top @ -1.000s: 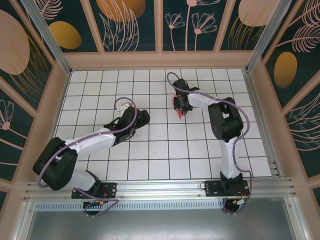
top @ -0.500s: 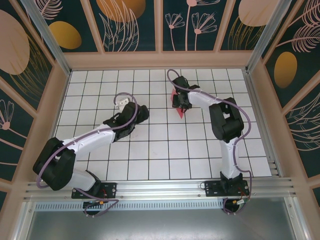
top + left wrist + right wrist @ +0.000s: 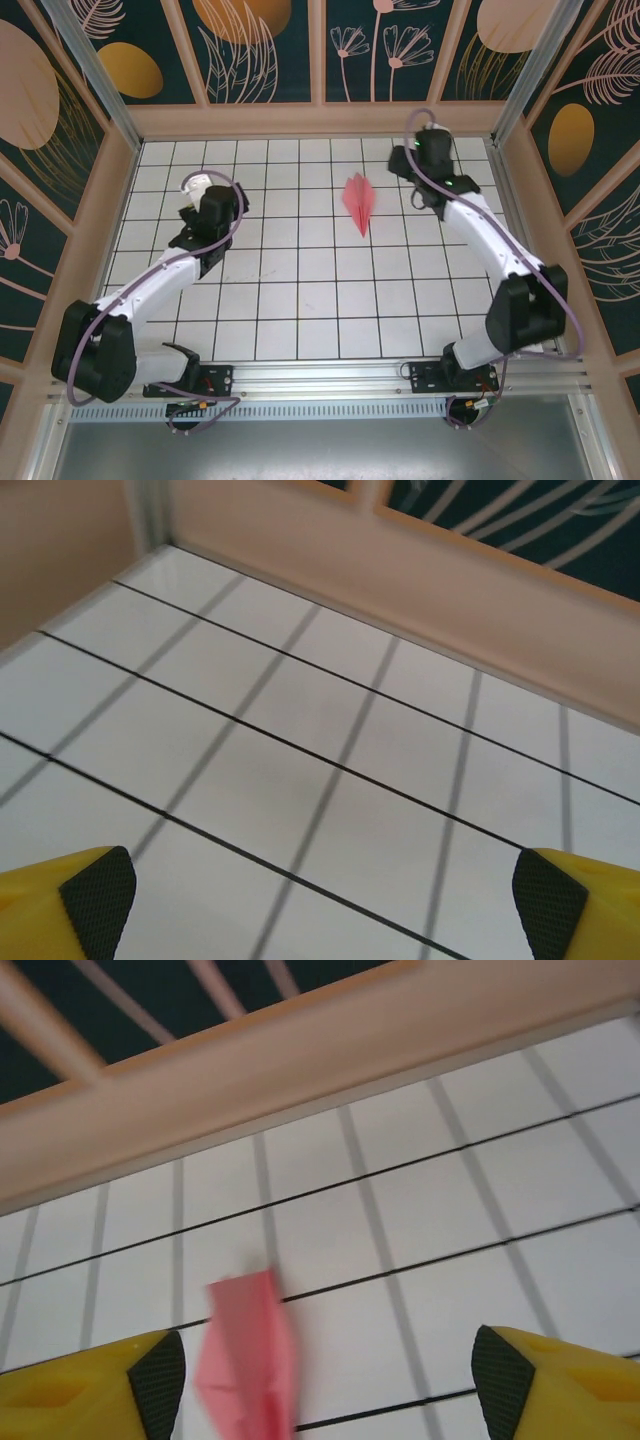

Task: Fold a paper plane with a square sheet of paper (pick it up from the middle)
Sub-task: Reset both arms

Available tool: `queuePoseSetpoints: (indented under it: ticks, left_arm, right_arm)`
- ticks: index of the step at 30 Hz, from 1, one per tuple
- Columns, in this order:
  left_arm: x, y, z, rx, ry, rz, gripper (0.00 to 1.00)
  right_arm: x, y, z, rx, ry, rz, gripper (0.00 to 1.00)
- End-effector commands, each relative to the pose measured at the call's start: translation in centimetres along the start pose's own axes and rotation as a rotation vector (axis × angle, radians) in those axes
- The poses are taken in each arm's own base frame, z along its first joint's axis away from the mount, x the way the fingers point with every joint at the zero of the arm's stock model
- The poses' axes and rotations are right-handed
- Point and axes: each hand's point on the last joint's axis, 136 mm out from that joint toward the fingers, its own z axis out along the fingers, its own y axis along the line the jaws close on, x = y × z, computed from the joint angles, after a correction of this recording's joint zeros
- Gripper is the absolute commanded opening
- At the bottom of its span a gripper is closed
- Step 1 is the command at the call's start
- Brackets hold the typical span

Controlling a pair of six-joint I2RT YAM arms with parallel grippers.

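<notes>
On the left of the top view, the left arm stretches over the white gridded desk (image 3: 300, 300) toward its far-left part. The left pincer (image 3: 196, 186) sits at the tip, seen from above, so its fingers are hard to tell apart from the wrist. The left wrist view is clearer. Two yellow fingers with black pads (image 3: 97, 900) come in at the bottom corners, cut off by the frame edge. They are spread wide, with bare tiles between them and the beige back wall (image 3: 400, 570) beyond.

The paper plane (image 3: 358, 203) lies on the desk just right of centre, in the far half, free of both arms. It is a slim pink-red dart with its pointed nose toward the arms' bases. Whether its wings lie flat or stand up a little cannot be told from above.

To the right of the plane and nearer the back wall, the right pincer (image 3: 404, 160) hangs close to the plane but apart from it. Its fingers are partly hidden under the wrist in the top view. In the right wrist view its black pads (image 3: 160, 1380) stand far apart and grip nothing. There the plane shows as a blurred pink shape beside one pad, its lower end cut off by the frame. It is too smeared to make out the crease.
</notes>
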Motion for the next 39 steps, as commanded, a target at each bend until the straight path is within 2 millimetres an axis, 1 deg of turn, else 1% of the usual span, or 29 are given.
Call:
queuePoseSetpoints:
  ticks: [1,2,3,5,7,10,12,14,17,19,22,27,32,35,38,39]
  left_arm:
    - [-1.7,3.8,0.3,-0.098,-0.125,0.022,0.99]
    - [-1.6,4.6,0.5,-0.11,-0.126,0.018,0.98]
    - [-1.5,5.3,0.8,-0.121,-0.131,0.028,0.98]
    - [-1.3,6.5,1.0,-0.158,-0.16,0.065,0.98]
    - [-1.1,7.6,1.4,-0.184,-0.171,0.091,0.99]
    - [-0.6,8.7,2.4,-0.176,-0.167,0.121,0.98]
    - [-0.3,9.1,3.1,-0.159,-0.168,0.134,0.98]
    - [0.4,9.0,3.9,-0.114,-0.163,0.156,0.98]
    - [1.1,8.1,4.5,-0.03,-0.181,0.176,0.99]
    - [1.4,7.3,4.5,0.03,-0.197,0.208,0.99]
    - [1.5,7.0,4.0,0.075,-0.244,0.227,0.98]
    - [2.0,6.9,2.8,0.163,-0.299,0.227,0.98]
    - [2.6,6.7,3.0,0.184,-0.295,0.235,0.99]
    - [2.6,7.1,3.1,0.171,-0.295,0.218,0.98]
    - [3.0,8.1,3.0,0.157,-0.313,0.186,0.99]
    - [2.9,8.2,3.0,0.152,-0.315,0.18,0.98]
  right_arm:
    - [0.3,-5.7,0.3,0.123,-0.126,-0.03,0.87]
    - [0.5,-7.0,0.3,0.132,-0.149,-0.019,0.95]
    - [0.7,-8.4,0.2,0.142,-0.175,-0.004,0.99]
    - [1.4,-10.7,0.3,0.158,-0.202,0.026,0.99]
    - [2.8,-12.6,0.8,0.168,-0.218,0.046,0.99]
    - [5.0,-13.8,1.4,0.164,-0.26,0.017,0.99]
    - [5.9,-14.0,1.6,0.153,-0.289,-0.004,0.99]
    - [6.8,-13.9,2.1,0.141,-0.283,-0.033,0.99]
    - [7.7,-13.8,2.4,0.126,-0.275,-0.077,0.99]
    - [8.0,-13.5,2.0,0.098,-0.296,-0.102,0.99]
    - [8.3,-12.9,1.7,0.047,-0.324,-0.126,0.99]
    - [9.7,-12.6,1.8,-0.008,-0.333,-0.142,0.99]
    - [10.3,-12.3,1.9,-0.038,-0.338,-0.154,0.99]
    - [10.4,-12.5,1.6,-0.038,-0.354,-0.152,0.99]
    - [10.6,-12.7,1.2,-0.039,-0.376,-0.148,0.99]
    - [10.9,-12.4,1.2,-0.062,-0.373,-0.153,0.99]
